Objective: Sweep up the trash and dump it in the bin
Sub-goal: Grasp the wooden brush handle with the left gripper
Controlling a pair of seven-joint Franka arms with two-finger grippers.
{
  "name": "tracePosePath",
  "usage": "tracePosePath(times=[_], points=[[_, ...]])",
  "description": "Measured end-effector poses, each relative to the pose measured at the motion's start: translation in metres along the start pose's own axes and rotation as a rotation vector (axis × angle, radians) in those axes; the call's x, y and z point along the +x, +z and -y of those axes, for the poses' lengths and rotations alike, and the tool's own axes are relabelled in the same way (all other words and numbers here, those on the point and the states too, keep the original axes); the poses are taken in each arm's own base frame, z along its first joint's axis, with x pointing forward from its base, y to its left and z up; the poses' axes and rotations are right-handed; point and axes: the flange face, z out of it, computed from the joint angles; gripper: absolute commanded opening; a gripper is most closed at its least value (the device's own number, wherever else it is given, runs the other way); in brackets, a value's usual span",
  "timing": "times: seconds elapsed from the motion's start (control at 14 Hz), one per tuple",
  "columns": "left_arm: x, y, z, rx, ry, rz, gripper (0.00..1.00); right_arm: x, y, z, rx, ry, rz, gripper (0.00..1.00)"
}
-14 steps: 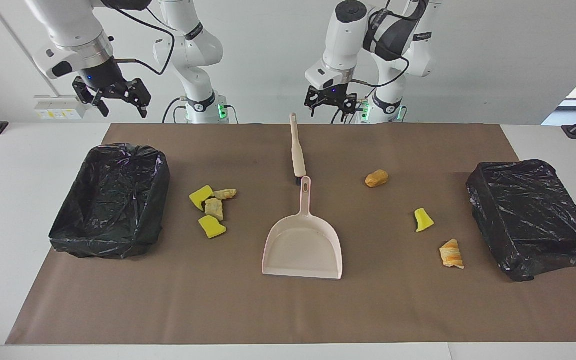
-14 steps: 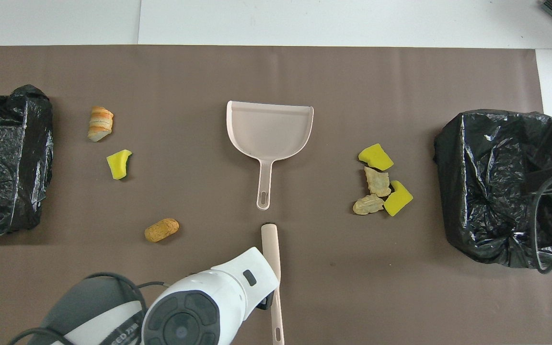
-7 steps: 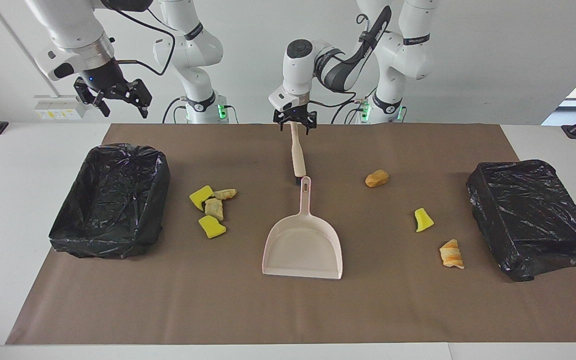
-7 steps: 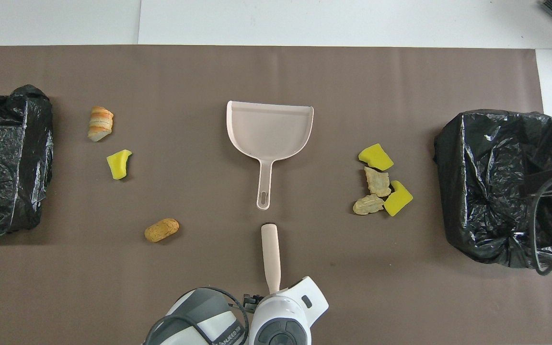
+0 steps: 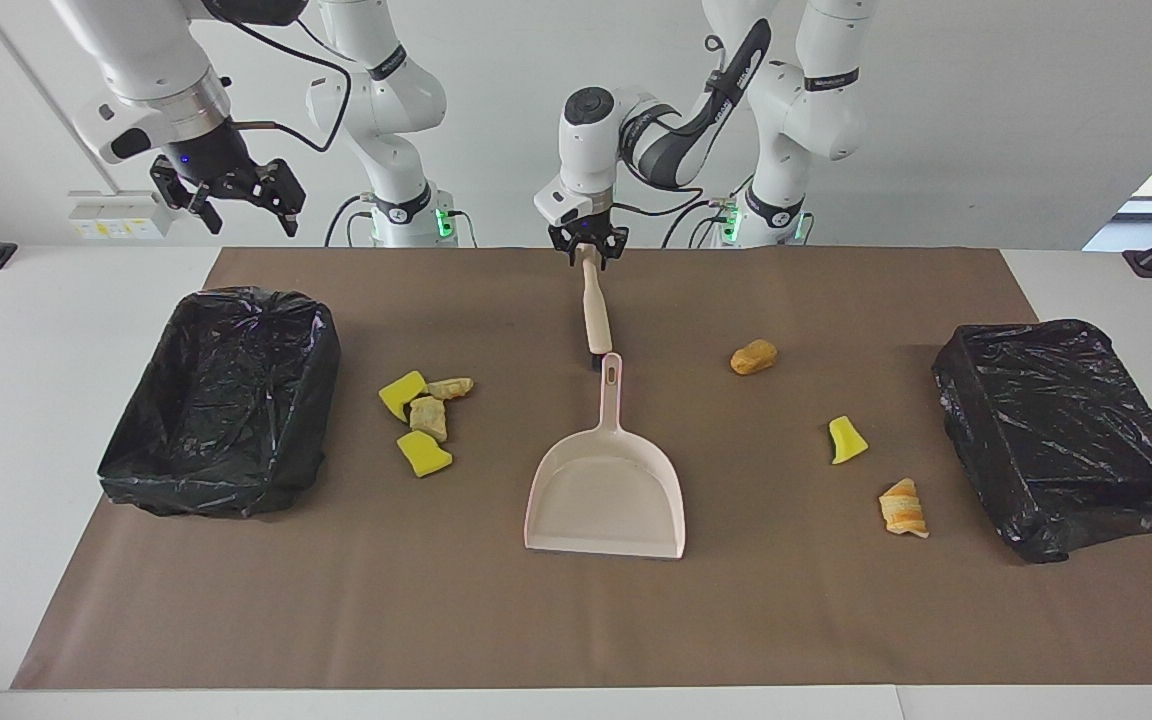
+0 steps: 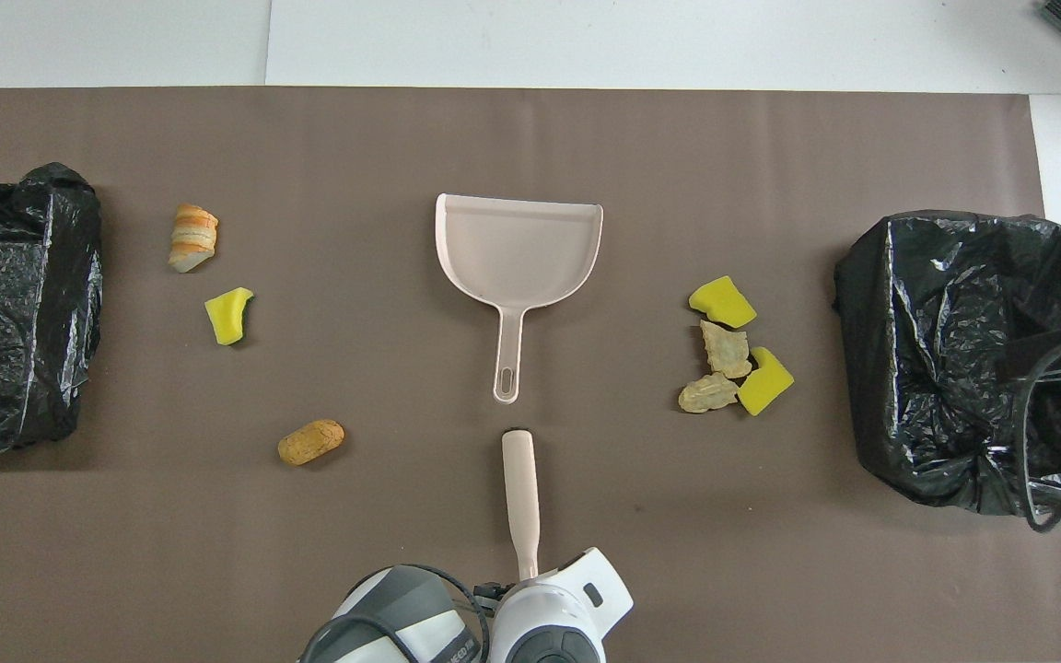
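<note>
Left gripper (image 5: pixel 587 254) takes the brush (image 5: pixel 594 310) by its thin handle end, jaws still closing around it; right gripper (image 5: pixel 228 199) waits spread wide above the bin (image 5: pixel 221 400).

Lift the brush level before you sweep: trash (image 5: pixel 424 418) lies scattered beside the dustpan (image 5: pixel 608 480). The facing view shows this grasp; overhead, the wrist covers it.

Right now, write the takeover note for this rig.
Left gripper: closing on the thin end of the brush, which lies on the mat.
Right gripper: open, waiting in the air over the table edge by one black-lined bin.
Dustpan: empty, mid-table.
Trash: four scraps beside that bin, three toward the other bin.
Under way: brush grip. Left: all sweeping and dumping.
</note>
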Motion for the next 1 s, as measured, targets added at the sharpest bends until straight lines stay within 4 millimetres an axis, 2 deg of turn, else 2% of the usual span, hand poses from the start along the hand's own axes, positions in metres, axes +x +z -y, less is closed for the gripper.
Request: tracePosePath(times=[0.29,0.43,0.57,0.79,0.86,1.0], points=[[0.007,-0.007,0.009,0.009,-0.023,0.013,0.00,0.000,0.000,0.000,0.000,0.000,0.000,1.00],[0.010,-0.020,0.020,0.045,-0.032,0.036,0.00,-0.001,0.000,0.000,0.000,0.000,-0.001,1.00],[0.022,-0.041,0.048,0.100,-0.060,0.052,0.00,-0.002,-0.001,0.000,0.001,-0.001,-0.001,1.00],[0.034,-0.070,0.104,0.151,-0.102,0.098,0.00,-0.003,0.002,0.006,-0.001,0.003,0.013,1.00],[0.038,-0.076,0.121,0.155,-0.109,0.105,0.00,-0.003,0.003,0.012,-0.002,0.020,0.017,1.00],[0.057,-0.080,0.159,0.163,-0.126,0.100,0.00,-0.003,0.004,0.037,-0.005,0.039,0.018,1.00]])
